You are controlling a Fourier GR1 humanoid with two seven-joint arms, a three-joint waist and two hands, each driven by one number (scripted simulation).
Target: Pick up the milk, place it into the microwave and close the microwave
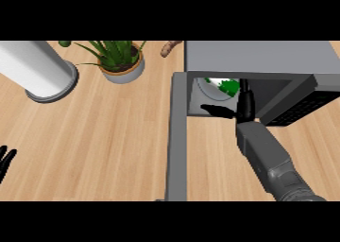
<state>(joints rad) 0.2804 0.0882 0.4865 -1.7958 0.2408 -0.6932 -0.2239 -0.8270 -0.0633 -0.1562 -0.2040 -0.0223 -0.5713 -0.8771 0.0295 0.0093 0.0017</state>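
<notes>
The grey microwave (260,56) stands at the upper right with its door (177,142) swung wide open toward me on the left. Inside its cavity is the milk (222,88), a white carton with green print, partly hidden by the roof. My right hand (240,112) reaches into the opening just right of and below the milk. Its fingers (246,94) are straight beside the carton and the thumb is spread to the left, not wrapped round it. At the lower left edge my left hand (0,163) rests open, fingers up.
A white cylinder on a grey base (29,68) stands at the upper left. A potted green plant (121,61) sits beside it, and a small brown object (169,47) lies at the far edge. The microwave's dark control panel (301,106) faces right of the opening.
</notes>
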